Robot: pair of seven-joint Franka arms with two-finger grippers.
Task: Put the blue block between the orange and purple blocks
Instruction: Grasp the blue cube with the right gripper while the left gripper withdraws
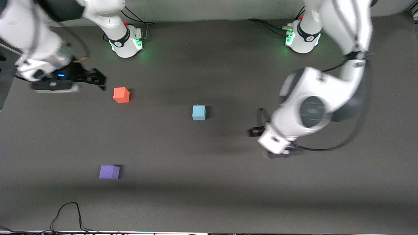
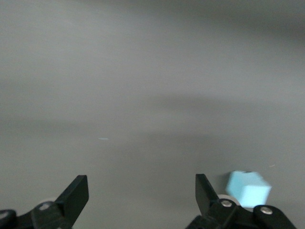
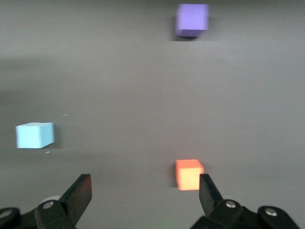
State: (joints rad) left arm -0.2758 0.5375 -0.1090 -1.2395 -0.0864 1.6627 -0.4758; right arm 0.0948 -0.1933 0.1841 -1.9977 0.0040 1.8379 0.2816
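Observation:
The blue block (image 1: 199, 112) sits alone on the dark table, toward the left arm's end from the other two cubes. The orange block (image 1: 121, 95) lies toward the right arm's end, and the purple block (image 1: 109, 172) lies nearer the front camera than it. My left gripper (image 1: 258, 124) hangs open and empty over bare table beside the blue block. In the left wrist view the blue block (image 2: 248, 188) shows outside the open left gripper (image 2: 141, 186). My right gripper (image 1: 98, 80) is open beside the orange block. The right wrist view shows the right gripper (image 3: 144, 186), the orange block (image 3: 189, 174), the purple block (image 3: 192, 19) and the blue block (image 3: 35, 135).
The two arm bases (image 1: 125, 40) (image 1: 302, 37) stand at the table's edge farthest from the front camera, with cables by them. A black cable (image 1: 67, 215) loops onto the table at the edge nearest the front camera.

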